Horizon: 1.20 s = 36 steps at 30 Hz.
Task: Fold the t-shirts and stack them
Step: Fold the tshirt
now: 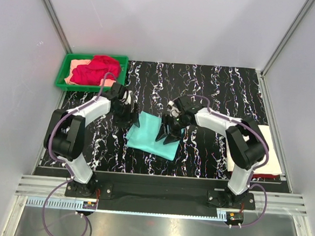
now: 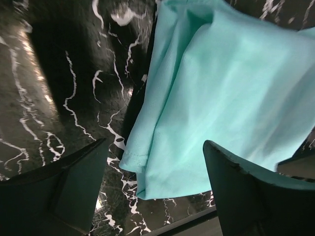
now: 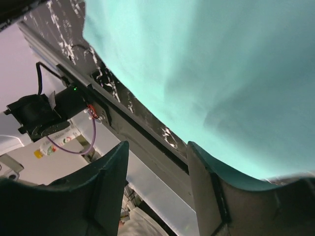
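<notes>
Now the mint-teal t-shirt (image 1: 153, 139) lies folded on the middle of the bench (image 1: 219, 90), between both arms; the left tool (image 1: 125, 117) hangs at its far-left edge, fingers spread wide, gripping nothing; the right tool (image 1: 168, 134) sits over its right part, fingers parted and empty; a red t-shirt (image 1: 98, 69) and a peach t-shirt (image 1: 77, 66) are heaped in the green tray (image 1: 60, 73) at the far-left corner; a cream-white t-shirt (image 1: 263, 152) lies folded at the right edge.

The left pincer (image 1: 128, 116) and right pincer (image 1: 167, 134) lean toward each other, jaws spread apart.
</notes>
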Available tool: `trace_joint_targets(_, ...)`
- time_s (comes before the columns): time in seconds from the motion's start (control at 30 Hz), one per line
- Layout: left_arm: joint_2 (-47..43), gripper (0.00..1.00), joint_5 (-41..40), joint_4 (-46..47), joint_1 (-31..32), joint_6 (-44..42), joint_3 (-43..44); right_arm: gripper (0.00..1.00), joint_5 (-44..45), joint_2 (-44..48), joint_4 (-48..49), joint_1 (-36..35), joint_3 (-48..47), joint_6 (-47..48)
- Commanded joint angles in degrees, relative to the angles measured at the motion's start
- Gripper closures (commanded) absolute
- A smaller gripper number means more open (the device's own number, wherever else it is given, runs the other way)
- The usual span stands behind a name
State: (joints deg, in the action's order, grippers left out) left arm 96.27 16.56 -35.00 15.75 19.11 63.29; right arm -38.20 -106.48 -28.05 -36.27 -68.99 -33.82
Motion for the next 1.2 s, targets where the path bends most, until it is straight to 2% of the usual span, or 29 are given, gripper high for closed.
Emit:
trace_joint_targets(0.0, -0.6, 0.17, 4.4, 0.1, 0.2, -3.2, -0.1, 0.42, 3.6, 5.5, -2.4, 4.4, 4.5, 1.3)
trace_joint_targets(0.17, -0.7, 0.17, 4.3, 1.2, 1.1, -3.8, -2.8, 0.41, 1.0, 8.5, 1.0, 8.2, 12.1, 0.8)
trace_joint_targets(0.5, 0.9, 0.18, 5.2, 3.7, 5.6, -1.7, -6.3, 0.42, 0.5, 9.5, 2.7, 9.6, 14.4, 0.3)
trace_joint_targets(0.67, 1.4, 0.23, 7.3, 4.7, 5.6, -1.5, -7.0, 0.42, 1.1, 10.7, 2.7, 12.1, 16.3, 0.7)
trace_joint_targets(0.77, 0.8, 0.33, 9.8, 6.0, 5.6, -0.2, -8.2, 0.42, 2.2, 11.2, 2.2, 13.6, 17.2, 0.8)
trace_joint_targets(0.8, 0.3, 0.46, 10.7, 6.3, 5.6, 0.2, -8.4, 0.42, 2.4, 11.4, 2.2, 14.0, 17.3, 0.8)
trace_joint_targets(0.87, -0.4, 0.53, 11.8, 7.0, 5.6, 1.4, -9.1, 0.42, 3.2, 11.6, 1.9, 14.7, 17.7, 0.4)
trace_joint_targets(0.9, -1.3, 0.67, 12.4, 7.3, 5.6, 1.7, -10.0, 0.42, 3.3, 11.6, 1.9, 14.9, 17.8, 0.4)
trace_joint_targets(1.03, -2.8, 1.00, 12.3, 10.0, 5.5, 2.6, -12.7, 0.42, 4.0, 11.8, 2.2, 15.5, 17.9, 0.4)
trace_joint_targets(1.17, -3.9, 1.00, 13.6, 14.1, 4.7, 2.2, -15.2, 0.41, 3.5, 12.3, 2.6, 17.5, 18.3, 0.2)
